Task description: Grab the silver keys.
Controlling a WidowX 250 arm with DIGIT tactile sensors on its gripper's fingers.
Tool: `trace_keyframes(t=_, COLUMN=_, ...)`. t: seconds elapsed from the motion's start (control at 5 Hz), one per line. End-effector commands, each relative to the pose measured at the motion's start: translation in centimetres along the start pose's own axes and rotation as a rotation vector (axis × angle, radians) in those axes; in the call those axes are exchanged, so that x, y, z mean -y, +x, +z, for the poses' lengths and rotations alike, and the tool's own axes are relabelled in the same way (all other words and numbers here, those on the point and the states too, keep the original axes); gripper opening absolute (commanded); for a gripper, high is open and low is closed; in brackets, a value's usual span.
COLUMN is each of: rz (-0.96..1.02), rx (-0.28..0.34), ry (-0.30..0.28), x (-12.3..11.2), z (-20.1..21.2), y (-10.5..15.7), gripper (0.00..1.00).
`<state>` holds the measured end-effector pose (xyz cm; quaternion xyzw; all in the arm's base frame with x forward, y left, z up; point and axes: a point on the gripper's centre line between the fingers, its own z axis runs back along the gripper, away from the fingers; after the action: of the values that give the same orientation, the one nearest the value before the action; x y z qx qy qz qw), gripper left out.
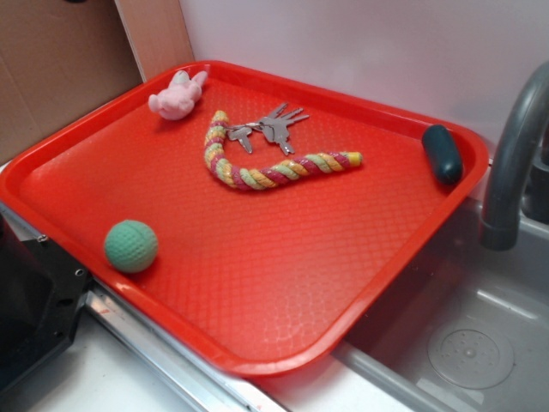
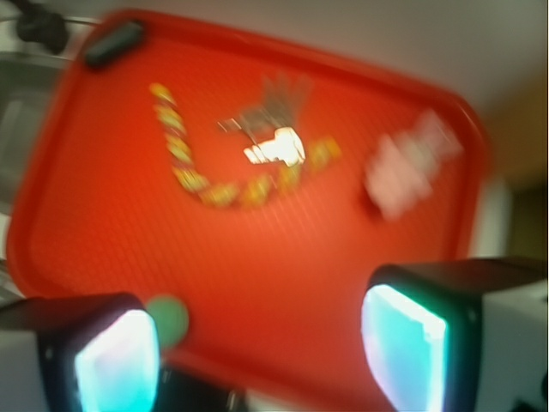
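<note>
The silver keys (image 1: 270, 129) lie fanned out on the red tray (image 1: 257, 257), toward its far side, just inside the bend of a striped rope toy (image 1: 257, 167). In the blurred wrist view the silver keys (image 2: 270, 112) show near the top middle, above the rope toy (image 2: 214, 184). My gripper (image 2: 257, 348) hangs high above the tray's near edge, far from the keys. It is open, with nothing between its two fingers (image 2: 403, 348). The exterior view does not show the gripper.
A green ball (image 1: 131, 245) rests at the tray's near left. A pink plush toy (image 1: 177, 96) lies at the far left corner and a dark teal object (image 1: 443, 153) at the far right rim. A grey faucet (image 1: 515, 154) and sink (image 1: 463, 343) stand right of the tray.
</note>
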<state>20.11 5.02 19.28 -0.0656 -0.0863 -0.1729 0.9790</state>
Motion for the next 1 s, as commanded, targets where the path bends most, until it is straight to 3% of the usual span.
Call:
trace_keyframes(t=0.0, rz=-0.097, rx=0.037, ry=-0.222, x=-1.6, z=-6.4, y=2.9, gripper=1.00)
trace_keyframes(t=0.2, rz=-0.108, rx=0.069, ry=-0.240, x=0.4, z=-5.8, y=3.0, gripper=1.00)
trace_keyframes(t=0.4, rz=-0.135, rx=0.094, ry=-0.122, x=1.4, z=-6.0, y=3.1, gripper=1.00)
trace_keyframes(t=0.8, rz=-0.135, rx=0.094, ry=-0.122, x=1.4, z=-6.0, y=3.1, gripper=1.00)
